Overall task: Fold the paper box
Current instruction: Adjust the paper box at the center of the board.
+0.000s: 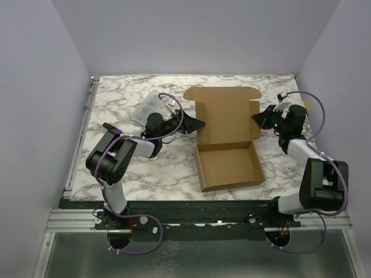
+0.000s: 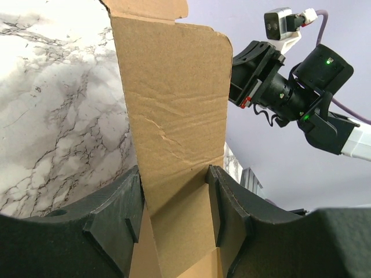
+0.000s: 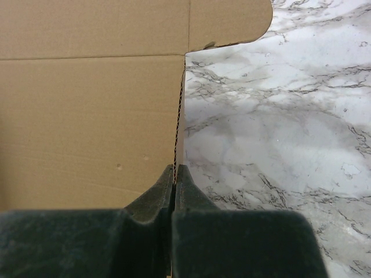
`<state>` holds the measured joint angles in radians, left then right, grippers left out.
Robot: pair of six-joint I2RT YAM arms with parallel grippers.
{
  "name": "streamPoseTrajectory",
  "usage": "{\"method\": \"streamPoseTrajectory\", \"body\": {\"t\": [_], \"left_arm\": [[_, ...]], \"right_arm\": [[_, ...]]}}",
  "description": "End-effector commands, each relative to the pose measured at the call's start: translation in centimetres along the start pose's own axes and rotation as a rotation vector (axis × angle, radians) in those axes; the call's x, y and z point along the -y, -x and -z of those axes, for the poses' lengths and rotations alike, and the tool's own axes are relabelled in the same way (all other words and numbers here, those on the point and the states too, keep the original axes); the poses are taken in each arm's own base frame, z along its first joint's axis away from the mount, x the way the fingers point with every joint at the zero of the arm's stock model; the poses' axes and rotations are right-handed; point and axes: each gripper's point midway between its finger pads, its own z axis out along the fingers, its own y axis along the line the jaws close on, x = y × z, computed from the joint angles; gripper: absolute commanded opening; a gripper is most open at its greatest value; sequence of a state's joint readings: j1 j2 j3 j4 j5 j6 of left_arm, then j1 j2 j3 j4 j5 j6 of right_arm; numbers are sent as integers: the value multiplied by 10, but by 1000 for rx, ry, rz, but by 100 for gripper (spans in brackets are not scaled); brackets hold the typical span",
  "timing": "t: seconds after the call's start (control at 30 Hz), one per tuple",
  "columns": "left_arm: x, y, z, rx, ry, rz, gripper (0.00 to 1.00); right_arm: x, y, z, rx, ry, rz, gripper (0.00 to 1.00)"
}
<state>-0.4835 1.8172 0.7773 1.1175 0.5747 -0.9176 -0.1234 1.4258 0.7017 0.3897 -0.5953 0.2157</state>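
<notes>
The paper box (image 1: pixel 225 116) sits at the centre of the marble table (image 1: pixel 127 168), with its formed tray toward 6 o'clock and its lid laid open toward 12 o'clock. The left gripper (image 1: pixel 195 123) meets the lid's edge at 9 o'clock. Its fingers (image 2: pixel 124 214) stand partly apart with a cardboard flap filling the gap, and we cannot tell whether they clamp it. The right gripper (image 1: pixel 257 119) is at the lid's 3 o'clock edge, its fingers (image 3: pixel 153 200) closed on the thin side flap. A clear plastic case (image 1: pixel 152 106) lies at 10 o'clock from the box.
</notes>
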Motion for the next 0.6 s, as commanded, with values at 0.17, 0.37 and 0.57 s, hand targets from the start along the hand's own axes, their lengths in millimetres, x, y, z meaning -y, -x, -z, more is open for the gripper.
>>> {"method": "streamPoseTrajectory", "body": {"t": [0.17,0.37,0.57], "left_arm": [[13,1,-2,15,-18,-43,52],[14,1,-2,14,-18,-44,52],[13,1,-2,12,-16,-45,52]], "right_arm": [[-39,-8,3,-31,169,-8,0],[-39,-9,3,-33,168,-10,0],[-39,-8,3,-32,169,-8,0]]}}
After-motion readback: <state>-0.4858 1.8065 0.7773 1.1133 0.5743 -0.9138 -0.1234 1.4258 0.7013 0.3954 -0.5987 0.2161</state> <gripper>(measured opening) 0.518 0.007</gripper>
